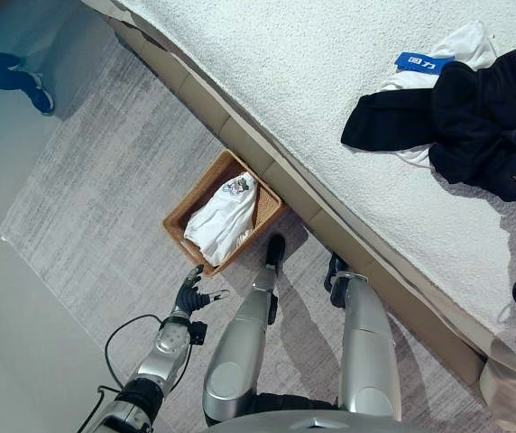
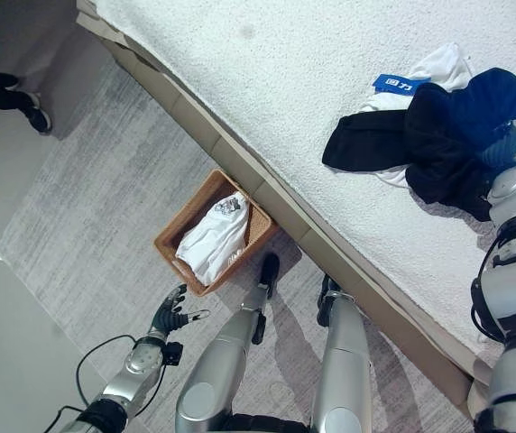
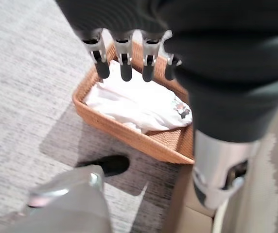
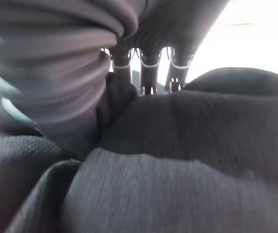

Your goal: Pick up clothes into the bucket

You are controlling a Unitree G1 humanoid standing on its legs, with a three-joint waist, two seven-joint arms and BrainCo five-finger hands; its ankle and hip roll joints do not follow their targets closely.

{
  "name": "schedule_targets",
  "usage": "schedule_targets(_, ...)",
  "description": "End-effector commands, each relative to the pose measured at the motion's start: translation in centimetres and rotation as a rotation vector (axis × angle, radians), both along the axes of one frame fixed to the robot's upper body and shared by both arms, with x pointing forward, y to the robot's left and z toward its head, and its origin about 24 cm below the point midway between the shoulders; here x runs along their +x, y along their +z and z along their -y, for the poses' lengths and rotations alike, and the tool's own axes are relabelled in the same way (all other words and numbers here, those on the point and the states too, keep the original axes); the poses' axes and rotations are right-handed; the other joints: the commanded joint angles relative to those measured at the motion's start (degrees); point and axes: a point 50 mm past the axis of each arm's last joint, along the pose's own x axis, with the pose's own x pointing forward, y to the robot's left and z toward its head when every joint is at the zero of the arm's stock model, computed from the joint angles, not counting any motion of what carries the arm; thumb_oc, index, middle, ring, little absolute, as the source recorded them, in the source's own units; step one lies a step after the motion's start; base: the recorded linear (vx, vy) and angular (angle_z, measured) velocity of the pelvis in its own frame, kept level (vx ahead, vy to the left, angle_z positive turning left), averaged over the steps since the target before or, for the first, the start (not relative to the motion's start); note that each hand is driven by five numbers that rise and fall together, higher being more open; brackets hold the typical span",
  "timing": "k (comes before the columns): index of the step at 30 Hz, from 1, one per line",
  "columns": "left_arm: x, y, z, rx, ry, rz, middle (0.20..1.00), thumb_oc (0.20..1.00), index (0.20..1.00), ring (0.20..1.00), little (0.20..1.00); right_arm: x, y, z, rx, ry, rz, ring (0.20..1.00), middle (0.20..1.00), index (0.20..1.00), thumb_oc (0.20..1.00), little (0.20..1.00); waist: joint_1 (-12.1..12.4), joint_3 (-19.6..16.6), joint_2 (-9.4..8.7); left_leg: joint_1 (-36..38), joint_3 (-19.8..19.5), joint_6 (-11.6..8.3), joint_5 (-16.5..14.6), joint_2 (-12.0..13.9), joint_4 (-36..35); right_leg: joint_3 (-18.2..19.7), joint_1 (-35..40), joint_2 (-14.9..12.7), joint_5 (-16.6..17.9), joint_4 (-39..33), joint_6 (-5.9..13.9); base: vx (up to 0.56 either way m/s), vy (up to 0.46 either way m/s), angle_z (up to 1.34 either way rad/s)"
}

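A woven basket stands on the carpet against the bed's side, with a white garment lying in it. My left hand hovers open just in front of the basket's near corner; its straight fingers point at the white garment and hold nothing. On the bed lies a pile of dark clothes over a white garment with a blue label. My right hand is pushed into the right side of that pile, pressed against dark cloth.
The white bed runs diagonally, with a beige frame edge along the grey carpet. A person's leg and dark shoe show at the upper left, beyond the carpet.
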Motion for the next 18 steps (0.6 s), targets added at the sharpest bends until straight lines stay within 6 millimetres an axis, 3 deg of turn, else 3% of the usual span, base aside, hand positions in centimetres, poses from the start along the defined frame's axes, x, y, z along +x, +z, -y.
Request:
schedule_targets(1,0.6,1.1,-1.0,-0.052,0.068,0.065,1.000,1.000,1.000,1.000,1.000,-0.5,5.1,0.3,-0.044,-0.006,0.176,0.200,0.200,0.200,0.200,0.200,-1.59,-0.15,-0.99,-0.23,0.49,-0.51,-2.17,2.37,3.15,4.26,4.39,-1.09,3.29,-5.42,5.56,0.00,0.000,0.00)
schedule_targets(3,1.5,2.7,-0.9,-0.074,0.069,0.143,1.000,1.000,1.000,1.000,1.000,-0.5,7.7,-0.6,-0.029,0.044,0.309,0.200,0.200,0.200,0.200,0.200,-2.03,-0.15,-1.67,-0.26,0.91,-0.64,-2.54,2.42,3.83,4.61,4.65,-0.95,3.54,-5.82,5.60,0.00,0.000,0.00)
schedule_targets(4,1.5,2.7,-0.9,-0.074,0.069,0.142,1.000,1.000,1.000,1.000,1.000,-0.5,7.7,-0.6,-0.029,0.044,0.309,0.200,0.200,0.200,0.200,0.200,-2.02,-0.14,-1.68,-0.26,0.92,-0.64,-2.55,2.42,3.85,4.62,4.65,-0.95,3.53,-5.81,5.60,-0.01,0.016,-0.06)
schedule_targets(6,2.6,5.6,-1.1,-0.108,0.051,0.278,1.000,1.000,1.000,1.000,1.000,-0.8,10.5,-1.6,-0.017,0.101,0.455,0.200,0.200,0.200,0.200,0.200,-2.53,-0.15,-2.45,-0.07,1.17,-0.66,-3.17,2.47,4.70,4.95,5.18,-0.83,3.69,-6.05,5.66,-0.01,0.019,-0.12)
schedule_targets(7,2.6,5.6,-1.1,-0.108,0.051,0.277,1.000,1.000,1.000,1.000,1.000,-0.8,10.5,-1.6,-0.017,0.101,0.455,0.200,0.200,0.200,0.200,0.200,-2.53,-0.15,-2.47,-0.06,1.17,-0.66,-3.18,2.47,4.71,4.95,5.21,-0.83,3.68,-6.06,5.66,-0.01,0.024,-0.11)
schedule_targets(8,3.4,8.5,-1.4,-0.154,0.050,0.401,1.000,1.000,1.000,1.000,1.000,-1.5,12.9,-2.2,-0.005,0.134,0.602,0.200,0.200,0.200,0.200,0.200,-2.93,-0.15,-3.00,0.27,1.43,-0.66,-3.75,2.40,5.48,5.30,5.89,-0.69,3.82,-6.33,5.74,-0.01,0.034,-0.10)
schedule_targets(9,3.7,9.6,-1.6,-0.161,0.051,0.450,1.000,1.000,1.000,1.000,1.000,-1.9,14.4,-3.0,-0.028,0.163,0.670,0.200,0.200,0.200,0.200,0.200,-3.25,-0.18,-3.33,0.45,1.61,-0.67,-4.04,2.42,5.84,5.51,6.28,-0.63,3.90,-6.52,5.73,-0.01,0.034,-0.12)
schedule_targets(10,3.7,9.6,-1.7,-0.160,0.051,0.450,1.000,1.000,1.000,1.000,1.000,-1.9,14.4,-3.0,-0.027,0.163,0.669,0.200,0.200,0.200,0.200,0.200,-3.25,-0.15,-3.36,0.49,1.61,-0.67,-4.06,2.43,5.86,5.52,6.33,-0.63,3.89,-6.52,5.74,-0.01,0.042,-0.14)
schedule_targets(11,4.4,12.6,-1.8,-0.185,0.045,0.569,1.000,1.000,1.000,1.000,1.000,-2.8,17.0,-4.9,-0.096,0.223,0.798,0.200,0.200,0.200,0.200,0.200,-3.95,-0.55,-3.94,0.73,1.86,-0.57,-4.75,2.41,6.73,5.83,6.81,-0.59,4.02,-6.69,5.73,0.00,0.026,-0.11)
schedule_targets(12,4.4,12.6,-1.8,-0.184,0.045,0.568,1.000,1.000,1.000,1.000,1.000,-2.8,16.9,-4.9,-0.096,0.222,0.797,0.200,0.200,0.200,0.200,0.200,-3.93,-0.53,-3.98,0.74,1.86,-0.57,-4.78,2.41,6.77,5.83,6.84,-0.59,4.02,-6.68,5.73,0.00,0.056,-0.10)
schedule_targets(13,5.4,16.5,-1.4,-0.184,-0.017,0.712,1.000,1.000,1.000,1.000,1.000,-3.9,18.9,-6.5,-0.132,0.284,0.919,0.200,0.200,0.200,0.200,0.200,-4.57,-1.19,-4.42,1.08,1.96,-0.48,-5.39,2.35,7.39,6.00,7.62,-0.58,3.94,-6.79,5.66,0.00,0.030,-0.04)
schedule_targets(14,5.4,16.5,-1.4,-0.183,-0.018,0.712,1.000,1.000,1.000,1.000,1.000,-3.9,18.9,-6.5,-0.131,0.283,0.920,0.200,0.200,0.200,0.200,0.200,-4.53,-1.10,-4.47,1.13,1.95,-0.48,-5.43,2.34,7.43,6.00,7.69,-0.58,3.91,-6.77,5.66,0.00,0.053,-0.03)
schedule_targets(16,6.5,21.4,-1.2,-0.140,-0.091,0.880,1.000,1.000,1.000,1.000,1.000,-4.7,19.9,-9.4,-0.216,0.403,0.976,0.200,0.200,0.200,0.200,0.200,-5.72,-2.01,-5.30,2.00,2.36,-0.43,-6.04,2.43,8.02,6.34,8.79,-0.50,4.17,-7.12,5.62,0.00,0.045,0.00)
schedule_targets(17,6.5,21.4,-1.2,-0.138,-0.092,0.880,1.000,1.000,1.000,1.000,1.000,-4.7,19.8,-9.3,-0.215,0.402,0.976,0.200,0.200,0.200,0.200,0.200,-5.63,-1.98,-5.37,2.04,2.36,-0.43,-6.05,2.43,8.04,6.34,8.84,-0.49,4.17,-7.13,5.62,-0.01,0.038,-0.09)
schedule_targets(18,7.0,24.0,-0.5,-0.114,-0.142,0.966,1.000,1.000,1.000,1.000,1.000,-4.9,20.2,-10.8,-0.232,0.474,0.993,0.200,0.200,0.200,0.200,0.200,-6.20,-2.74,-6.08,2.43,2.56,-0.36,-6.33,2.59,8.31,6.46,9.53,-0.33,4.46,-7.48,5.66,-0.01,0.030,-0.14)
